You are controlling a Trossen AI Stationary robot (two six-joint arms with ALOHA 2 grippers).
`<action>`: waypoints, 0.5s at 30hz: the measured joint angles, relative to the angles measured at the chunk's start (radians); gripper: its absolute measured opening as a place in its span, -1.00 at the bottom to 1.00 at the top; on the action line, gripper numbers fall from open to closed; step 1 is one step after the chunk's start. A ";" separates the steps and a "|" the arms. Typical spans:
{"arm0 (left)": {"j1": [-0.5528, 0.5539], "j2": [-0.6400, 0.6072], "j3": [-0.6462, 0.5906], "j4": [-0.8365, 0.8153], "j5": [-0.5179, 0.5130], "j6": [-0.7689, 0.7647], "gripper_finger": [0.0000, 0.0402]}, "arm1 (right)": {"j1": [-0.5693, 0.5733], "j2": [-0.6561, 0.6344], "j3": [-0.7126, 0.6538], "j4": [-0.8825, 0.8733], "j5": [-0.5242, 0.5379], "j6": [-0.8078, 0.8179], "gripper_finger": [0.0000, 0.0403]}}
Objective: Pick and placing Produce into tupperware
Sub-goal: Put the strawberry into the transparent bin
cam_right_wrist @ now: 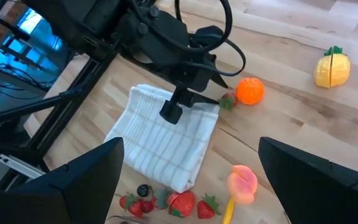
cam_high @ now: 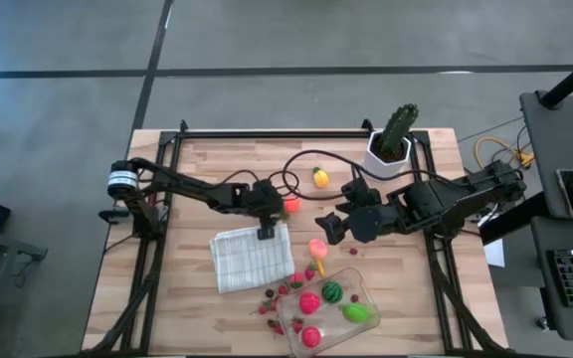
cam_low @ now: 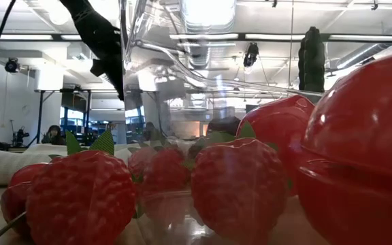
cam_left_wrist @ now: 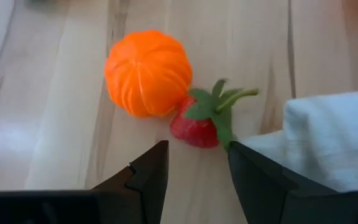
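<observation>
While most of the produce is small and bright, it varies in form: a ribbed orange piece [cam_left_wrist: 146, 73] like a peeled tangerine lies touching a red strawberry [cam_left_wrist: 197, 124] with a green leafy stem, both just beside the corner of the white checked cloth [cam_high: 252, 257]. A yellow piece [cam_high: 320, 178] with a green top sits apart near the cactus in a white pot [cam_high: 392, 139], and a pink peach-like piece [cam_right_wrist: 242, 183] lies between the cloth and the tupperware [cam_high: 364, 294]. That clear, shallow, rounded container stands at the table's near edge and holds pink, striped green and plain green pieces; a scatter of small red berries [cam_high: 279, 296] lies between it and the cloth. The left gripper [cam_left_wrist: 194, 168] hangs just above the strawberry, its two dark fingers a narrow gap apart with nothing between them. The right gripper [cam_right_wrist: 188, 180] hovers over the middle of the table with its fingers spread wide and empty. The left wrist view shows most clearly the segments of the orange piece and the strawberry's stem; the high view shows them as one reddish-orange spot. The low view looks through berries close to the lens and the container's wall, with a person far off in the room behind.
</observation>
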 joint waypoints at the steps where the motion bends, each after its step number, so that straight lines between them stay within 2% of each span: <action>1: 0.000 -0.001 0.005 0.003 0.000 0.000 -0.24 | 0.000 0.000 0.000 0.000 0.000 0.000 0.80; 3: 0.000 -0.002 0.012 0.007 0.018 -0.005 -0.24 | 0.000 0.000 0.000 0.000 0.000 0.000 0.80; 7: -0.002 -0.002 0.035 0.004 0.122 -0.018 -0.24 | 0.000 0.000 0.000 0.000 0.000 0.000 0.80; 11: -0.002 -0.003 0.048 0.005 0.129 -0.085 -0.24 | 0.000 0.000 0.000 0.000 0.000 0.000 0.80; 15: 0.000 0.007 0.049 0.029 0.128 -0.086 -0.24 | 0.000 0.000 0.000 -0.001 0.000 -0.001 0.81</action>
